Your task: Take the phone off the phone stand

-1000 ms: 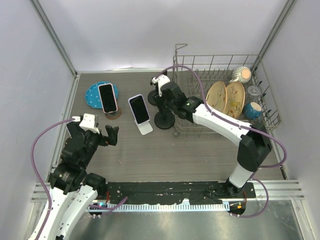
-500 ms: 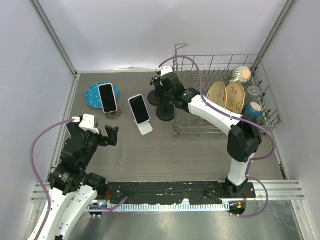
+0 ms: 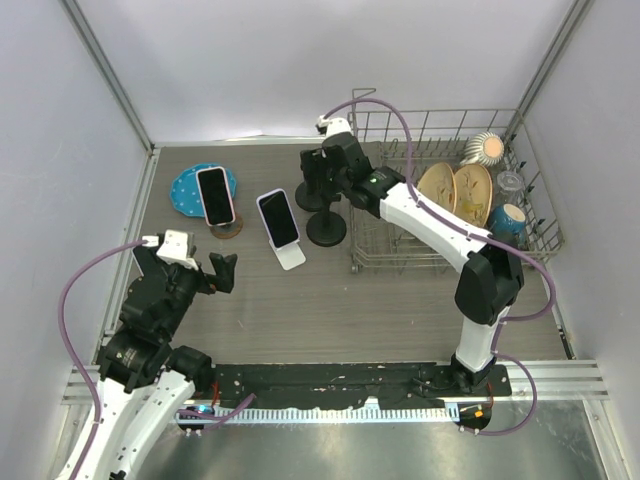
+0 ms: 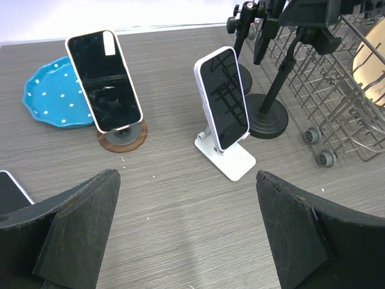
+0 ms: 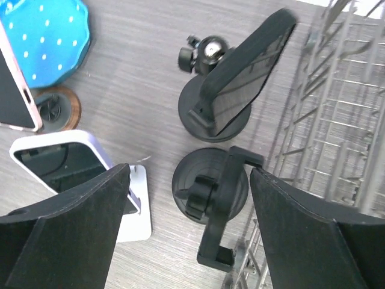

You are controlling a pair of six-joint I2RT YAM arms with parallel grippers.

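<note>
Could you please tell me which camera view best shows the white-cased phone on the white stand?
The left wrist view: the white-cased phone and its white stand appear whole, large and unobstructed. The top external view shows the phone whole but small. The right wrist view catches only part of it, the rest behind a gripper finger.

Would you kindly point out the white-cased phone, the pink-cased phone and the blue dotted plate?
white-cased phone [image 4: 224, 99], left wrist view, centre of its screen.
pink-cased phone [image 4: 103, 81], left wrist view, centre of its screen.
blue dotted plate [image 4: 51, 97], left wrist view, bare blue surface.
</note>
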